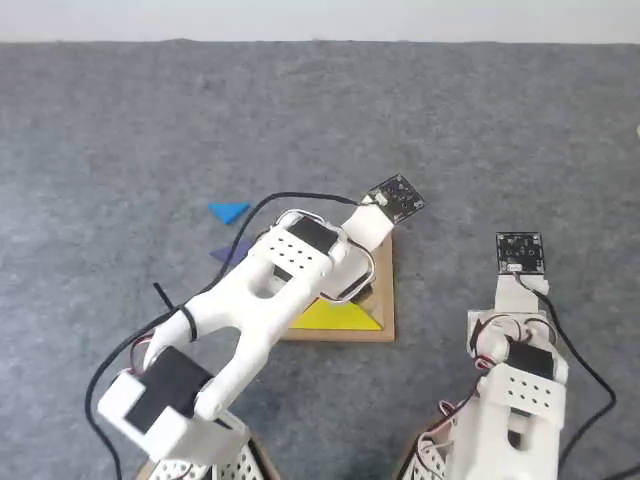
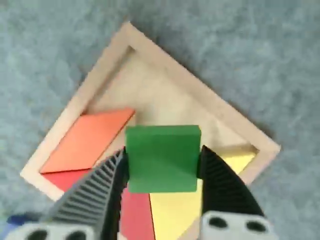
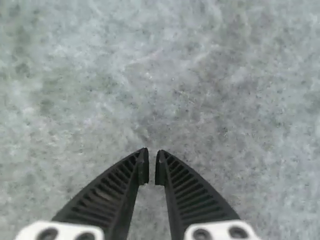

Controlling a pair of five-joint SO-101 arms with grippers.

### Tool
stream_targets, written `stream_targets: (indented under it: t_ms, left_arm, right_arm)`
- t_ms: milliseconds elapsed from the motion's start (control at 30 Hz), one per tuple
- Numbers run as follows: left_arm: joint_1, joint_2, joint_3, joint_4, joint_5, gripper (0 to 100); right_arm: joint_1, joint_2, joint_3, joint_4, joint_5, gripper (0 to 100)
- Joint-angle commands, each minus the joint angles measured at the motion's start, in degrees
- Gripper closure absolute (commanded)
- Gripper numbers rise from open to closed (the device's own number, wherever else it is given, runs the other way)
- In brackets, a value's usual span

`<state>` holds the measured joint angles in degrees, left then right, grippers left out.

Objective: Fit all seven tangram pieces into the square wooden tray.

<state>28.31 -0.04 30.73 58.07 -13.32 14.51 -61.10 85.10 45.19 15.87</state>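
1. Tangram pieces are partly in the square wooden tray (image 2: 100, 65), which lies on the bench (image 1: 120, 120) under the left arm (image 1: 255, 300). An orange parallelogram (image 2: 87, 140), a red piece (image 2: 136, 215) and a yellow triangle (image 2: 175, 212) lie inside it, touching one another.
2. My left end effector (image 2: 162, 151) hangs over the tray's middle, pinching a green square (image 2: 162, 170) by two opposite sides. I cannot tell whether the square touches the tray floor.
3. Outside the tray, a blue triangle (image 1: 229, 212) and a purple piece (image 1: 222, 254) lie on the bench to its left, apart from each other.
4. From the high view, the left arm and its black cable (image 1: 300, 195) cover most of the tray, leaving the yellow triangle and a strip of rim visible.
5. The arm half hides the purple piece, so I cannot give its shape. A blue blur (image 2: 15, 220) at the left wrist view's edge is too soft to name.
6. My right end effector (image 3: 149, 165) has its fingers pressed together on nothing. It is over bare bench, well apart from the tray.
7. Grey felt-like cloth covers the bench, and a pale wall (image 1: 300, 18) runs along its far edge.
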Motion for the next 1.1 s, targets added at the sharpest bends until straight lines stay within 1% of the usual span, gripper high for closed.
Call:
stream_targets:
  t_ms: [0, 67, 233, 500, 800, 833, 933, 1000, 1067]
  left_arm:
    - [0.35, -3.34, -0.31, -2.2, 1.93, 82]
    - [0.35, -3.34, -0.31, -3.25, 2.99, 82]
    - [0.35, -3.34, -0.22, -3.52, 2.99, 82]
    - [0.35, -3.34, -0.22, -3.43, 3.08, 72]
    - [-0.18, -3.34, -0.13, -3.6, 3.43, 72]
    - [-0.53, -2.99, -0.22, -3.96, 4.22, 72]
    - [-4.57, 0.09, -0.31, -7.82, 4.92, 72]
    - [-6.86, 3.52, -0.66, -9.49, 4.57, 72]
    - [-7.65, 6.51, -0.75, -10.2, 3.34, 72]
  right_arm:
    - [0.75, -1.45, -2.81, -1.1, -0.7, 95.0]
    - [0.75, -1.45, -2.81, -1.1, -0.7, 95.0]
    - [0.75, -1.45, -2.81, -1.1, -0.53, 95.0]
    - [0.75, -1.45, -2.81, -1.1, -0.53, 95.0]
    - [0.75, -1.45, -2.81, -1.1, -0.53, 95.0]
    - [0.75, -1.45, -2.73, -1.1, -0.53, 95.0]
    - [0.66, -1.45, -2.73, -1.01, -0.53, 95.0]
    - [0.66, -1.45, -2.73, -1.01, -0.53, 95.0]
    - [0.57, -1.45, -2.73, -1.01, -0.53, 95.0]
